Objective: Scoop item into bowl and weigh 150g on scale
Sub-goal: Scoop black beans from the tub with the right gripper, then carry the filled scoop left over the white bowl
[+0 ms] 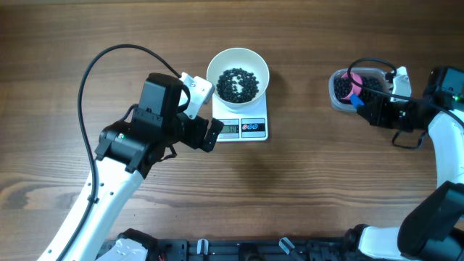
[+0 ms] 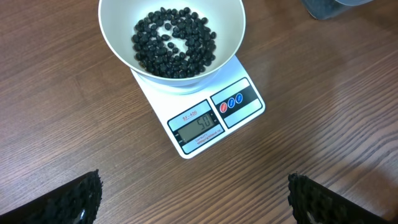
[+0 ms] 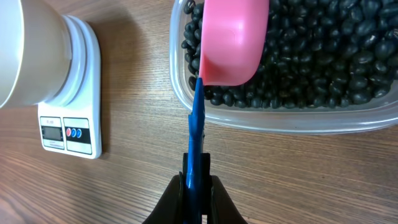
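Observation:
The white bowl [image 1: 217,69] stands on the white scale [image 1: 243,128] and holds a shallow layer of black beans [image 1: 237,84]. In the left wrist view the scale's display [image 2: 198,129] seems to read 50. My left gripper [image 1: 208,114] hovers open just left of the scale, nothing between its fingers [image 2: 74,202]. At the far right, my right gripper [image 1: 365,107] is shut on the blue handle [image 3: 196,124] of a pink scoop [image 3: 233,43]. The scoop's cup rests tilted on the beans [image 3: 323,62] in the clear tub [image 3: 280,118].
Bare wood lies between the scale and the tub [image 1: 337,90]. A black cable [image 1: 94,80] loops over the left arm. The right arm's cable [image 1: 370,65] arcs over the tub.

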Controlling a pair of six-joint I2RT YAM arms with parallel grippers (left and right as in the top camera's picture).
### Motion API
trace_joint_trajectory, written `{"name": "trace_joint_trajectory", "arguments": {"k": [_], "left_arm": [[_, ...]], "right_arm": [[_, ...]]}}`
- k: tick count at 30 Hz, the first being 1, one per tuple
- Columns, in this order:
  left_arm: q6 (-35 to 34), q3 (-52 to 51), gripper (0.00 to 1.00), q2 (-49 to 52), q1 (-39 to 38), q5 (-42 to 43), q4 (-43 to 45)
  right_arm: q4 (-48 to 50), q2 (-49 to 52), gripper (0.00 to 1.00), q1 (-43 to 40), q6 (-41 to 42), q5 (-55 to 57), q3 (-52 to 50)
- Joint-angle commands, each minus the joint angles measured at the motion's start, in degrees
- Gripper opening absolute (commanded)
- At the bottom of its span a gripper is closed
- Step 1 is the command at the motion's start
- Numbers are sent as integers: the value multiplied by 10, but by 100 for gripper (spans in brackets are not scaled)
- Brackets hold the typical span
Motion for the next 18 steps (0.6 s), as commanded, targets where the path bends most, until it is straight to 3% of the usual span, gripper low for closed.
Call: {"name": "trace_joint_trajectory", "arguments": {"k": [1, 15, 18], "left_arm": [[-3, 13, 100, 2, -2, 9, 1], [-3, 13, 100, 2, -2, 9, 1], [-3, 13, 100, 2, -2, 9, 1]], "right_arm": [[5, 7, 4, -7, 2, -51, -6], [-16, 7, 4, -49, 18, -86, -6], [-17, 7, 4, -62, 73, -99, -6]]}}
